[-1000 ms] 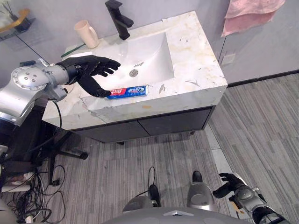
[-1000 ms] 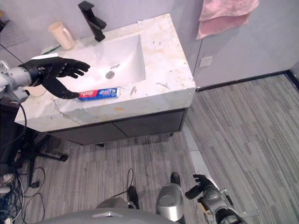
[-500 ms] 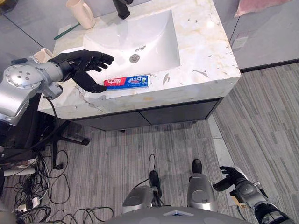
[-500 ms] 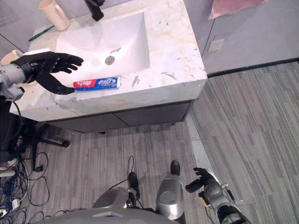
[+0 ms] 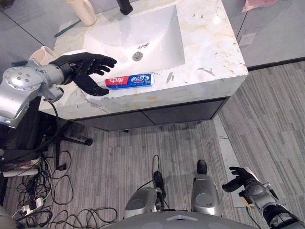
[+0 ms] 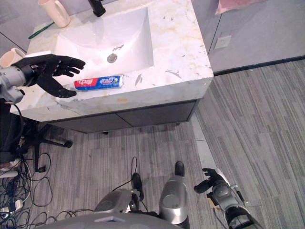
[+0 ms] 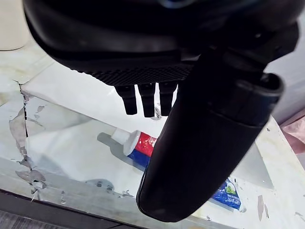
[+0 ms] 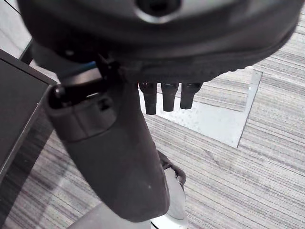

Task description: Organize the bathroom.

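Fingers spread, left hand seemingly just beside toothpaste.

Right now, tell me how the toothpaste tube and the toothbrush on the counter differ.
The toothpaste tube is wide, red, blue and white; the toothbrush is thin and green. The tube lies on the front rim by the left robot hand, which is open; the toothbrush lies at the back beside the cup. Both lie flat on the marble counter.

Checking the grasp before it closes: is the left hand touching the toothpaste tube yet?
Cannot tell. In the left eye view the left hand is open with its thumb tip at the toothpaste tube cap end; neither eye view nor the left wrist view shows contact or a gap plainly.
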{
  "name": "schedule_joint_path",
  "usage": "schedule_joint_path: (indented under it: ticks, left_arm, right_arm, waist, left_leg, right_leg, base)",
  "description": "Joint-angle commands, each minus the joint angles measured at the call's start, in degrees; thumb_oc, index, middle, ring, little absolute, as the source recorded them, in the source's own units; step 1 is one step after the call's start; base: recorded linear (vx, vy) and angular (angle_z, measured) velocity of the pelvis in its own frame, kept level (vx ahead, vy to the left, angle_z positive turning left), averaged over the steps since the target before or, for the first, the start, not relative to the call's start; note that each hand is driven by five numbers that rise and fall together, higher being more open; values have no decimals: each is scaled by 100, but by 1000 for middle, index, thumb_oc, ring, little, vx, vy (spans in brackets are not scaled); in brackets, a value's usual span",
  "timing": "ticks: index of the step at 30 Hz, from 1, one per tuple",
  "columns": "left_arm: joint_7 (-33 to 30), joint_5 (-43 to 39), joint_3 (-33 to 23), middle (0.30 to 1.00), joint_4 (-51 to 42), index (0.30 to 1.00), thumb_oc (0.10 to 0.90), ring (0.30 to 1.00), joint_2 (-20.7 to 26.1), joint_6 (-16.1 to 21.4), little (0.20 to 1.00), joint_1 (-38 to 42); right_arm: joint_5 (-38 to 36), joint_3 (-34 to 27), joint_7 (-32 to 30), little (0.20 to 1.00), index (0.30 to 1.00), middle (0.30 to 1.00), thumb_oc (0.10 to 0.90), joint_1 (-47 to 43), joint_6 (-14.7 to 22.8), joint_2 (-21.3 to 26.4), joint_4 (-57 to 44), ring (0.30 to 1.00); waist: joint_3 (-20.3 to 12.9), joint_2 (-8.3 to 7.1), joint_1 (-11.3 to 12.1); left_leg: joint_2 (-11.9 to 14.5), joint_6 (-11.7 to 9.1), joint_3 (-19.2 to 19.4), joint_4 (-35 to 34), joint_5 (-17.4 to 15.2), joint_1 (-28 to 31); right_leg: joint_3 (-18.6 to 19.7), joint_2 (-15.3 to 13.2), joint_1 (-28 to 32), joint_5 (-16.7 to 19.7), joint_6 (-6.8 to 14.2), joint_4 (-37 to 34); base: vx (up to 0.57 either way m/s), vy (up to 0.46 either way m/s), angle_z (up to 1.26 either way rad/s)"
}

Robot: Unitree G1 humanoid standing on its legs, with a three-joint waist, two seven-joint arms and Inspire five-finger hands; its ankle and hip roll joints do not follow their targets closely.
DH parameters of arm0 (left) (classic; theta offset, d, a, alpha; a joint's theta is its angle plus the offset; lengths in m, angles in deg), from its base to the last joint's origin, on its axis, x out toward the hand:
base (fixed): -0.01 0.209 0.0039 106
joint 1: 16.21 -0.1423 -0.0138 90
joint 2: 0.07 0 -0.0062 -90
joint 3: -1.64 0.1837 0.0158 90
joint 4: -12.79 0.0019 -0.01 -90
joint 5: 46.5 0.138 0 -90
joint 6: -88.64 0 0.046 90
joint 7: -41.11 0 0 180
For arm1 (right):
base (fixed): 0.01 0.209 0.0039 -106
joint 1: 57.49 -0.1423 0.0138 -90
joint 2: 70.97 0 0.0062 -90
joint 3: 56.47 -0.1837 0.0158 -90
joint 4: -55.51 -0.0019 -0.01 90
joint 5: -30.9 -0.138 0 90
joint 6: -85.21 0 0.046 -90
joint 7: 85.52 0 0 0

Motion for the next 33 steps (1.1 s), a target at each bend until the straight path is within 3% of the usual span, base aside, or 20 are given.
schedule_joint_path:
  ticks: [1, 33]
  left_arm:
    - [-86, -188, -942, 900, 134, 900, 800, 900, 498, 190, 900, 92]
    - [-713, 121, -1115, 900, -194, 900, 800, 900, 266, 160, 900, -50]
  right_arm:
    - [-91, -230, -37, 900, 900, 900, 800, 348, 54, 298, -92, 900]
    - [-340, -385, -130, 900, 900, 900, 800, 87, 3, 572, -411, 900]
  waist:
    - [-489, 13, 5]
    - [21, 214, -29]
  left_leg:
    - [820, -235, 237, 707, 402, -423]
    - [803, -287, 196, 840, 613, -1043]
  right_leg:
    - [484, -452, -176, -378, 503, 353]
    - [635, -515, -836, -363, 429, 631]
  base:
    - [0, 0, 0]
    - [-22, 1, -1]
